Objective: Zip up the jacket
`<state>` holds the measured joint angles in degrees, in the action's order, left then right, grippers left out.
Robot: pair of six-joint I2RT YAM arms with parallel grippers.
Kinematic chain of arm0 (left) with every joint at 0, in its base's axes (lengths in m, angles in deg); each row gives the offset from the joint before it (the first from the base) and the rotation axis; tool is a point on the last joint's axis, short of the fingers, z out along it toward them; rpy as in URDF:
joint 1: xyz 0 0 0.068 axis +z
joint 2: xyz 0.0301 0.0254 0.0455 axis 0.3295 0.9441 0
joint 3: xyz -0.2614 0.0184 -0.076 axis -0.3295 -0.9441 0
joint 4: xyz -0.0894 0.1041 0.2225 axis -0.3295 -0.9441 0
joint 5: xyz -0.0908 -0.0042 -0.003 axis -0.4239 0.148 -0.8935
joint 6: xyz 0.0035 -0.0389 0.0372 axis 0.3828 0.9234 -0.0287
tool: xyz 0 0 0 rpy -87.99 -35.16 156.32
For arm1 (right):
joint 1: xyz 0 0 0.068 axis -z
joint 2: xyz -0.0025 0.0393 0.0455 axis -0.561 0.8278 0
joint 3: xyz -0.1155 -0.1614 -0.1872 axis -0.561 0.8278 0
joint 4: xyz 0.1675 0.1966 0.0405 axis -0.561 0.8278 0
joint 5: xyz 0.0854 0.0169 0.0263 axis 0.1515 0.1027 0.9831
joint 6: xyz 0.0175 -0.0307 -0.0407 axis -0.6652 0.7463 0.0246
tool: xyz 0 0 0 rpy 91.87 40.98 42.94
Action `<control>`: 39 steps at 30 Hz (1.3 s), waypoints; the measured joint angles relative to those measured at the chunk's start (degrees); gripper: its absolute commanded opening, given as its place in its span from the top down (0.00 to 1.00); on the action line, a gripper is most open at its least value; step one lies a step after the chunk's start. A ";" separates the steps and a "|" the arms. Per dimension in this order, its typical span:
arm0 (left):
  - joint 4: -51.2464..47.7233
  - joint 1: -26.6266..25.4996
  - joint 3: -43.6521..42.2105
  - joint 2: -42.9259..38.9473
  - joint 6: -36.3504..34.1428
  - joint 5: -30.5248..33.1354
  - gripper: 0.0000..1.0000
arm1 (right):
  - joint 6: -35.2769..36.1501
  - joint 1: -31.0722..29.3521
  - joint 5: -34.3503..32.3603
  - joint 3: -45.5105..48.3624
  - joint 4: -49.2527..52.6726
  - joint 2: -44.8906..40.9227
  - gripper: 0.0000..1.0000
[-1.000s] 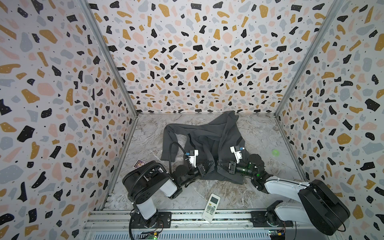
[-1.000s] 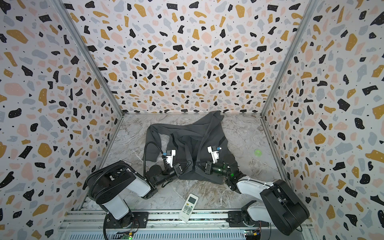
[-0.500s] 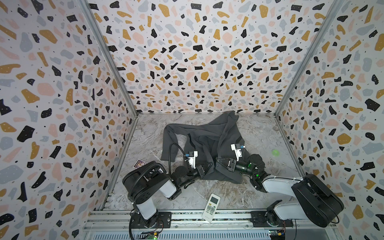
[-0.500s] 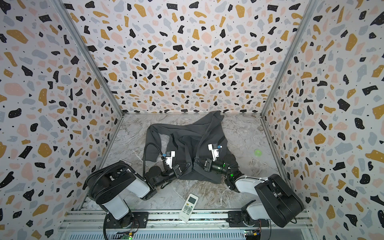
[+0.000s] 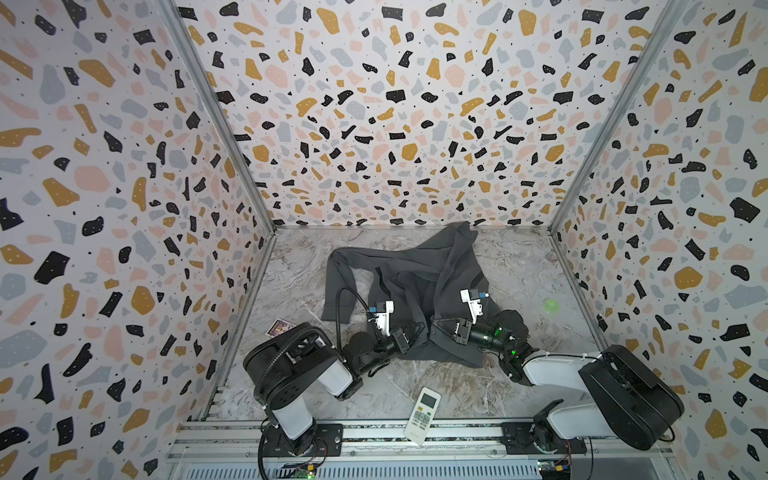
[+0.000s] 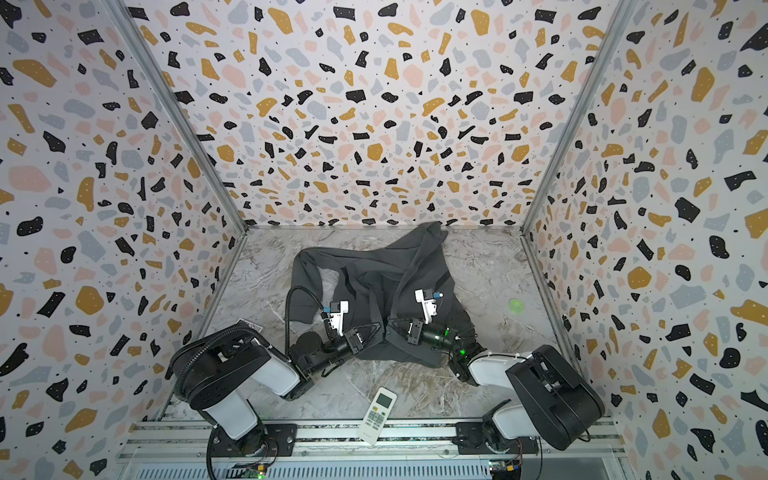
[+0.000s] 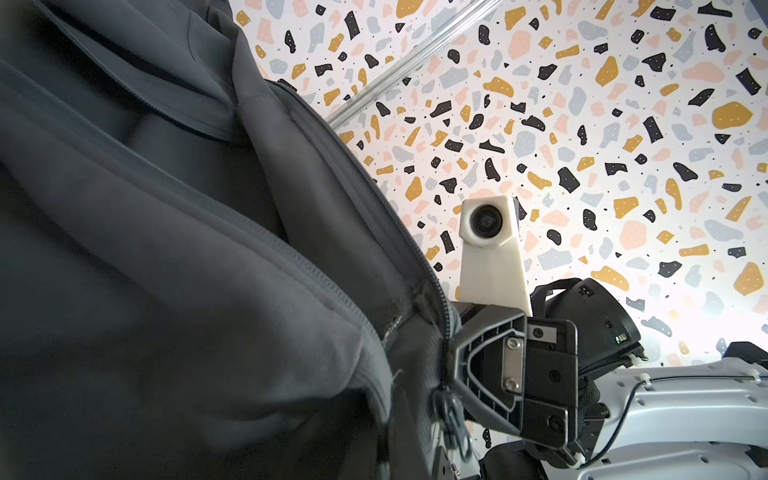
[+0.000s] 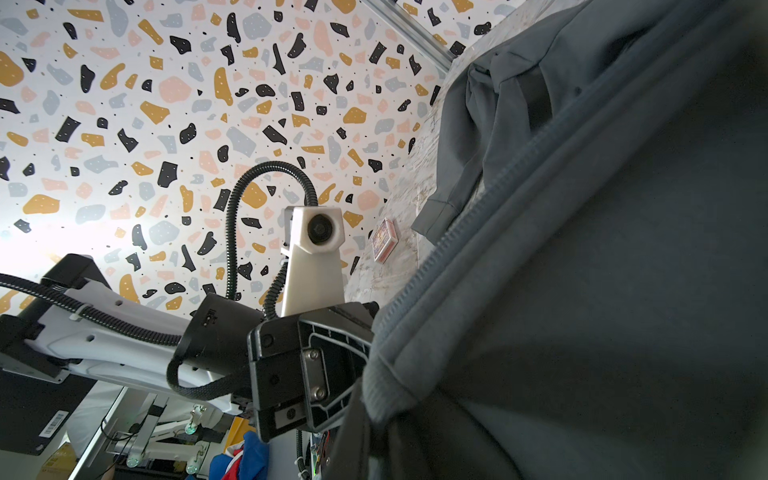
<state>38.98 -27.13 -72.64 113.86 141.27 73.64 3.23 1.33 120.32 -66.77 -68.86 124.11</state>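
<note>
The dark grey jacket [image 5: 419, 282] [image 6: 374, 282] lies crumpled on the marble floor, its front apart. My left gripper [image 5: 417, 331] [image 6: 375, 328] and right gripper [image 5: 435, 327] [image 6: 391, 325] meet tip to tip at the near hem. Each is shut on a hem corner of the jacket. In the left wrist view the jacket [image 7: 187, 270] fills the left half of the frame, a zip track [image 7: 376, 195] runs down to a hanging zip pull [image 7: 452, 417], and the right gripper's fingers [image 7: 478, 365] stand beside it. In the right wrist view, fabric [image 8: 582, 311] hides my jaws and the left gripper's finger [image 8: 332, 365] touches the hem.
A white remote control [image 5: 422, 415] [image 6: 377, 413] lies at the near edge between the arm bases. A small card box [image 5: 280, 327] [image 8: 384, 244] sits by the left wall, a green disc [image 5: 550, 306] near the right wall. Speckled walls close three sides.
My right gripper has barely shifted and is still next to the left gripper. The left gripper has barely shifted. Both stayed shut.
</note>
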 measured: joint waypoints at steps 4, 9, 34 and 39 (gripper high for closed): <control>0.00 0.00 0.00 -0.55 0.22 0.15 1.00 | 0.70 -0.96 -0.46 -0.02 1.42 0.00 1.00; 0.00 0.00 0.00 -0.90 0.46 0.17 1.00 | 0.76 -1.14 -0.79 -0.02 1.51 0.28 1.00; -0.02 0.00 0.00 -1.62 0.85 0.28 1.00 | -1.14 -1.36 -1.33 -0.02 -2.34 2.54 1.00; 0.00 0.00 0.00 -1.62 0.83 0.33 1.00 | -1.36 -1.36 -1.31 -0.02 -2.38 2.54 1.00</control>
<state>38.98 -27.13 -72.64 112.24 142.10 73.97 1.88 -0.03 119.01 -66.80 -71.24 126.65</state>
